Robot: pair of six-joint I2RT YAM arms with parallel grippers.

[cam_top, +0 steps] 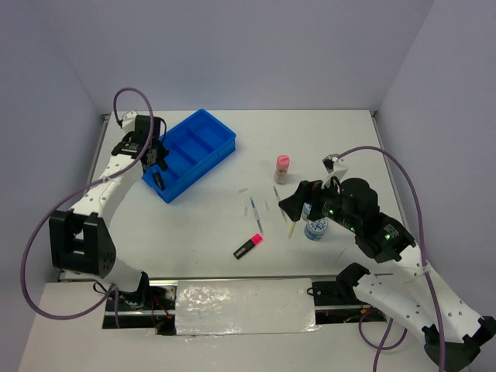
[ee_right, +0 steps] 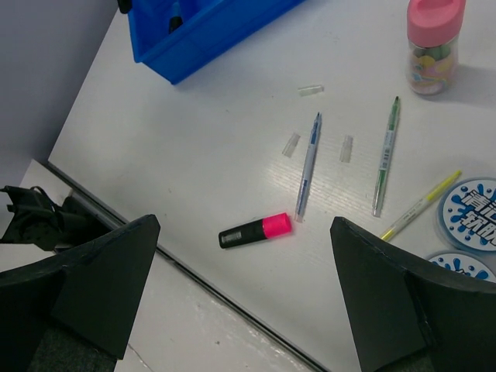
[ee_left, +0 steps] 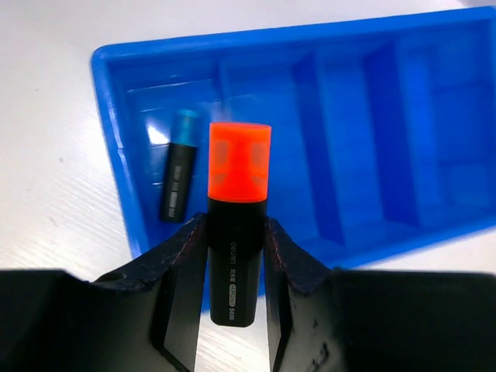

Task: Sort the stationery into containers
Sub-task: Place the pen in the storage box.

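Two highlighters are at the blue tray (cam_top: 203,172), which lies at about 10 o'clock on the white surface (cam_top: 194,225) in the top view. One, the orange-capped highlighter (ee_left: 236,232), is clamped by its black barrel between the left jaws; its cap points away from the wrist and hangs over the tray's end compartment, while the barrel crosses above the tray's near wall. The other, the blue-capped highlighter (ee_left: 178,170), lies flat inside that same compartment, at 10 o'clock of the orange cap and apart from it.

The right jaws stand wide apart and hold nothing; they hover over the loose items toward 4 o'clock on the surface. In the right wrist view the pink-capped highlighter (ee_right: 256,230) lies on its side on the surface. A blue-grey pen (ee_right: 308,165) runs from beside the pink cap toward 12 o'clock. A green pen (ee_right: 385,155) lies at 3 o'clock of it, roughly parallel and apart. A yellow pen (ee_right: 421,204) slants at 4 o'clock of the green pen, its far end just beside a blue-white disc (ee_right: 470,213). A second disc (ee_right: 459,263) lies at 6 o'clock of the first, partly hidden behind a finger. The pink-capped bottle (ee_right: 434,43) stands upright at 1 o'clock of the green pen. Three small clear caps (ee_right: 291,144) lie scattered around the blue-grey pen's far end.
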